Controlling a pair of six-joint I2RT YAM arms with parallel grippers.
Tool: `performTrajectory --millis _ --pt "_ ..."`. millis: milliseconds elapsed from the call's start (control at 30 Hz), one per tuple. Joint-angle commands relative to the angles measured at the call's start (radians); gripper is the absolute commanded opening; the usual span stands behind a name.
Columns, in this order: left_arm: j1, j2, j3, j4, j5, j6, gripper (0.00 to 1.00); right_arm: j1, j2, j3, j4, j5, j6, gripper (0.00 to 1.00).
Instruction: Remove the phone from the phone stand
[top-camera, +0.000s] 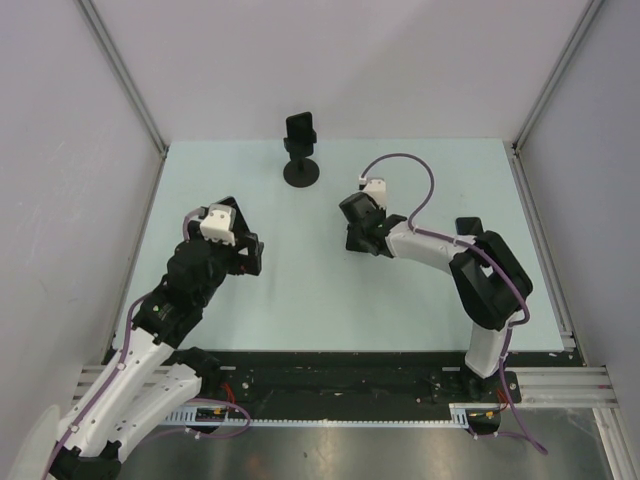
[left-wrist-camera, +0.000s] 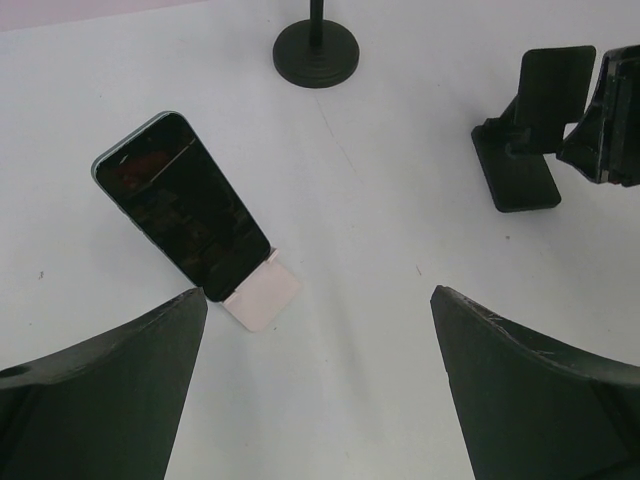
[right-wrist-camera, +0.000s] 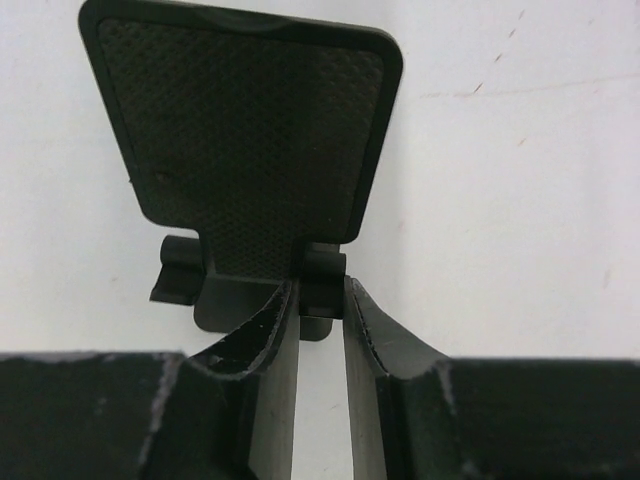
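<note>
Black glass, dark and unlit, is shown by the phone (left-wrist-camera: 185, 215), and a pale green rim can be made out along its upper corner. The phone is leaned back, tilted, on the phone stand (left-wrist-camera: 262, 297), a small white piece whose front lip is pressed against the phone's lower edge. Both are set on the tabletop (left-wrist-camera: 390, 200), ahead and to the left of the left arm's wrist camera. Faint reddish marks are seen on the screen, too dim to be read.

The left claw (left-wrist-camera: 318, 295) is spread wide and nothing is held between its fingers (left-wrist-camera: 100, 400). The tip of its left finger is seen just beside the phone's lower end. The phone is not touched by it.

The right claw (right-wrist-camera: 320, 292) is drawn almost together, with only a narrow slit left between the fingers. Its tips are placed on either side of the hinge piece of a black stand (right-wrist-camera: 240, 130), which appears to be pinched there. The backplate of that stand is covered in a fine diamond texture. In the left wrist view the black stand is seen well apart from the phone, to the right.

A round-based stand (left-wrist-camera: 316, 55) is placed farther back on the tabletop, between the two.
</note>
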Motion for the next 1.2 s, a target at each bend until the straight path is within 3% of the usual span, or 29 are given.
performTrajectory --millis 0,200,367,533,633,800,1167 --pt "-0.006 -0.011 -0.009 0.016 0.025 -0.006 1.0 -0.09 -0.073 0.024 0.089 -0.044 -0.216 0.0" --pt "-0.006 -0.014 -0.021 0.027 0.022 -0.003 1.0 -0.263 -0.092 0.006 0.236 -0.253 -0.488 0.0" --pt "-0.006 -0.012 -0.032 0.047 0.028 -0.003 1.0 -0.434 -0.058 0.007 0.347 -0.485 -0.594 0.0" --pt "-0.006 -0.003 -0.042 0.068 0.014 -0.006 1.0 -0.512 -0.007 0.015 0.376 -0.554 -0.717 0.0" --pt "-0.006 0.003 -0.049 0.077 0.003 -0.006 1.0 -0.576 0.019 0.027 0.379 -0.641 -0.735 0.0" --pt "-0.004 0.017 -0.044 0.08 -0.001 -0.021 1.0 -0.629 0.049 0.043 0.39 -0.661 -0.752 0.0" --pt "-0.006 0.071 0.003 0.083 -0.02 -0.092 1.0 -0.632 0.106 0.049 0.439 -0.658 -0.663 0.0"
